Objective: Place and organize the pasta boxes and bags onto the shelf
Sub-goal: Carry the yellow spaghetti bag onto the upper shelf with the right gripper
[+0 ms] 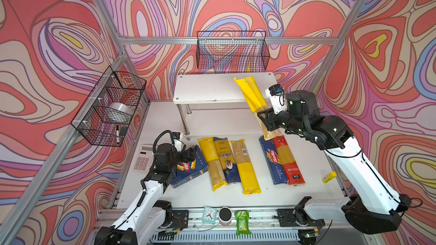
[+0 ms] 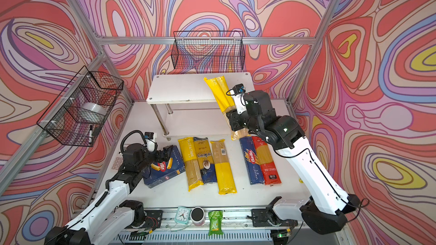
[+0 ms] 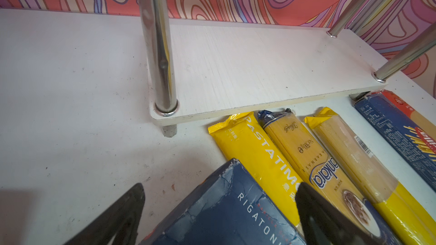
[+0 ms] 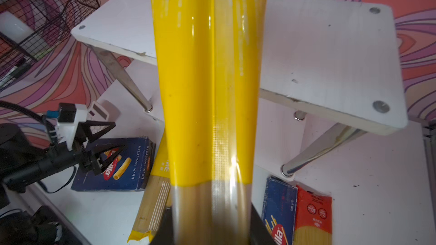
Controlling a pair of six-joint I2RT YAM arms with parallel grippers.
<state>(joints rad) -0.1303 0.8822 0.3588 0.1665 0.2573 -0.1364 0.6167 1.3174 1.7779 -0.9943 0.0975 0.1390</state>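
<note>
- The yellow-and-clear spaghetti bag (image 1: pixel 253 98) hangs tilted in the air. Its yellow end is over the right end of the shelf (image 1: pixel 207 88) top board, and its clear end points down toward the bench (image 1: pixel 313 159).
- It is likely light and stiff lengthwise, with glossy, slippery film. The strands would snap if bent, so a mid-length hold suits it best.
- The right claw (image 1: pixel 265 120) pinches it across the clear part, off-centre, so the long yellow end may swing.
- The left claw (image 1: pixel 192 153) is spread over the rigatoni box (image 1: pixel 191 173); whether it touches the box is unclear.
</note>
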